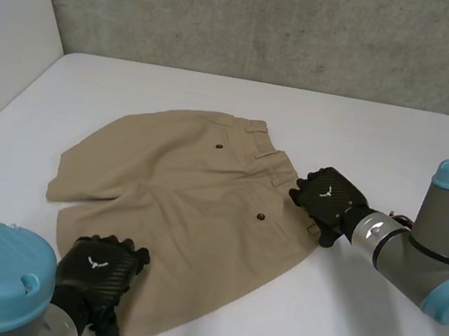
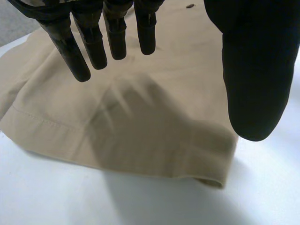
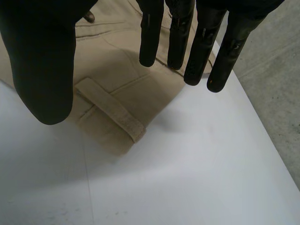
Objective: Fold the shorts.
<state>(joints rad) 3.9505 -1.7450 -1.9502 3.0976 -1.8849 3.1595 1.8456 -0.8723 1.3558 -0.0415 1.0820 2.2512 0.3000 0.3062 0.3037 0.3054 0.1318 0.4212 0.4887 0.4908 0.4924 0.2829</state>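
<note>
Shorts (image 1: pixel 195 189) lie spread flat on the tabletop (image 1: pixel 336 327), waistband toward the right arm. The left hand (image 1: pixel 102 273) hovers over the near leg's hem (image 2: pixel 140 164), fingers straight, thumb apart, holding nothing. The right hand (image 1: pixel 329 200) hangs at the waistband corner, likewise spread and empty. Its wrist view shows a belt loop (image 3: pixel 112 112) under the palm. From the head view, contact with the cloth is hard to judge.
</note>
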